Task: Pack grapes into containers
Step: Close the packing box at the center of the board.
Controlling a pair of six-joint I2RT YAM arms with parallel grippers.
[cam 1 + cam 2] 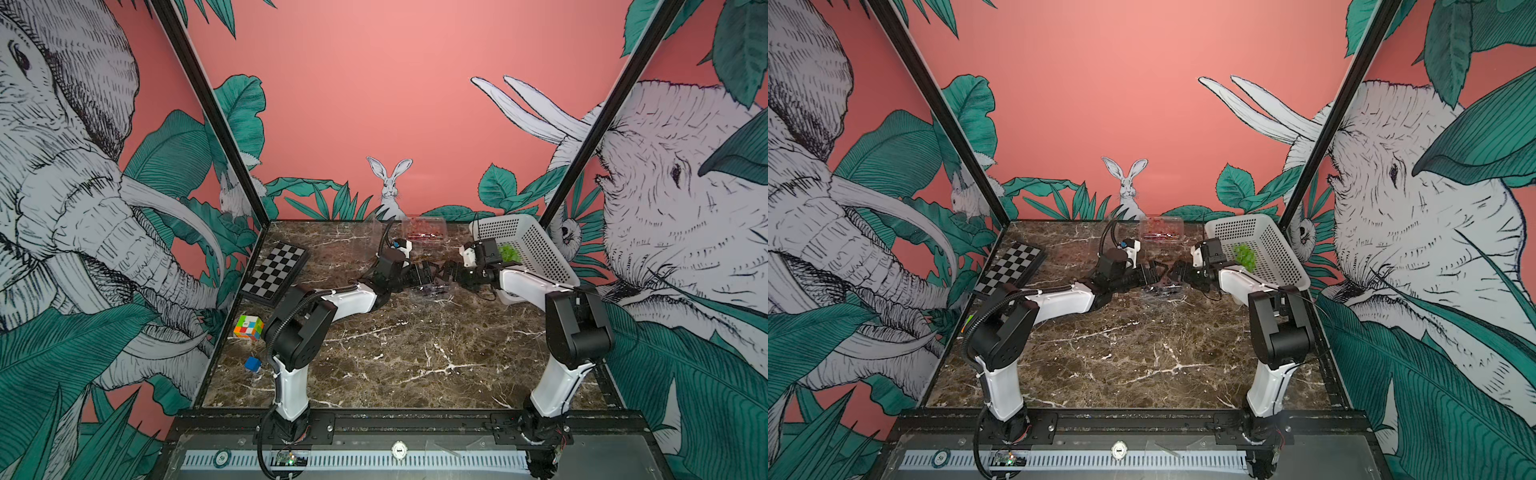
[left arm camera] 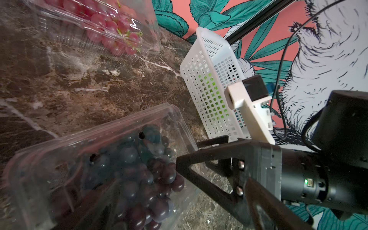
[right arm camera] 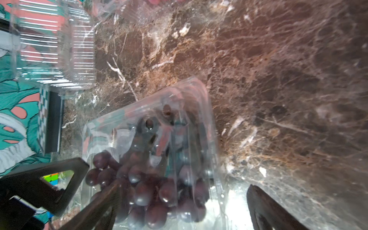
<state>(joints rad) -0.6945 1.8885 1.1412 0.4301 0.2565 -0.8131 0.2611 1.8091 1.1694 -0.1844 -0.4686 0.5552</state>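
Observation:
A clear container [image 2: 111, 159] of dark purple grapes [image 3: 151, 191] lies mid-table in both top views [image 1: 430, 291] [image 1: 1163, 291], its lid down over the fruit. My left gripper [image 2: 183, 209] [image 1: 424, 276] is open, its fingers astride one end of this box. My right gripper [image 3: 182, 207] [image 1: 446, 274] is open at the opposite end, one finger [image 3: 264, 209] standing apart from the box wall. A second container [image 2: 95, 25] [image 1: 424, 232] near the back wall holds red grapes [image 2: 119, 33]. Green grapes [image 1: 510, 252] [image 1: 1245, 255] lie in the white basket. An empty container [image 3: 55, 45] stands further back.
The white perforated basket [image 1: 528, 245] [image 2: 211, 89] sits tilted at the back right, behind my right arm. A folded chessboard [image 1: 276, 272] lies at the left edge, with a colour cube [image 1: 248, 327] and a small blue block [image 1: 252, 364] nearer the front.

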